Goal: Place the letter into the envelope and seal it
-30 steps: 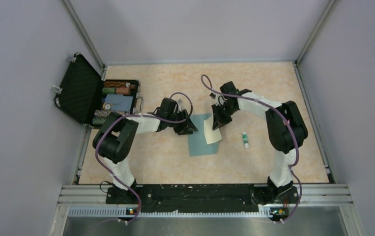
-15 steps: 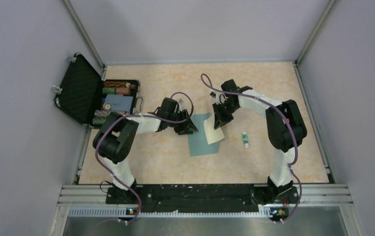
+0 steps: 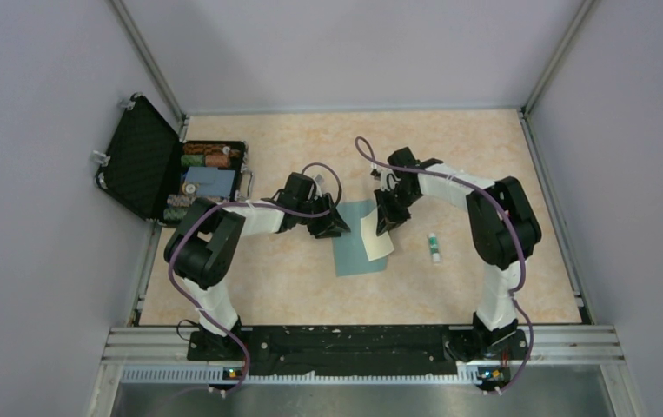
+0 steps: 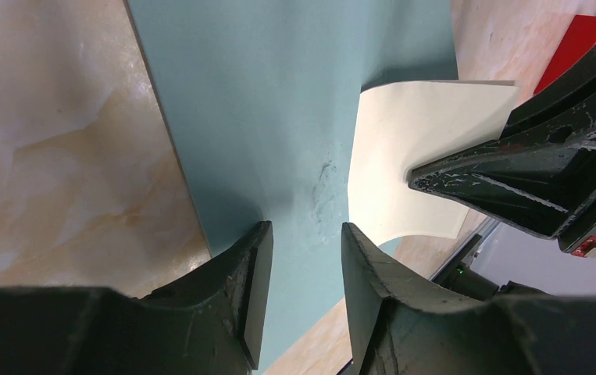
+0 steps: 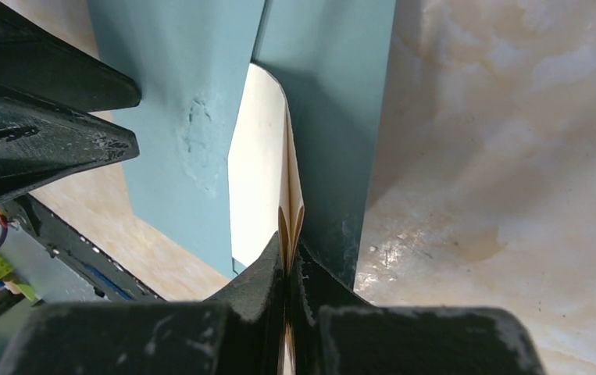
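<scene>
teal blue-grey paper envelope (image 3: 350, 255): flat mid-table on the beige marbled tabletop (image 3: 258, 278), between both arms
folded cream paper letter (image 3: 377, 236): over the envelope's right part, far end tucked between two teal layers
right gripper (image 5: 288, 262): pressed together, pinching the letter's near edge
left gripper (image 4: 306, 234): half spread, tips down on the envelope, nothing pinched
white glue stick with green cap (image 3: 433, 247): on the table right of the envelope, apart

Robot lab cell: a marble-look tabletop (image 3: 275, 287) is boxed in by plain grey walls (image 3: 345, 52) and aluminium struts (image 3: 149, 61). A cabled left arm (image 3: 210, 252) and right arm (image 3: 501, 226) are bolted to a metal rail (image 3: 354, 343). A foam-lined case (image 3: 141, 156) is propped open.
</scene>
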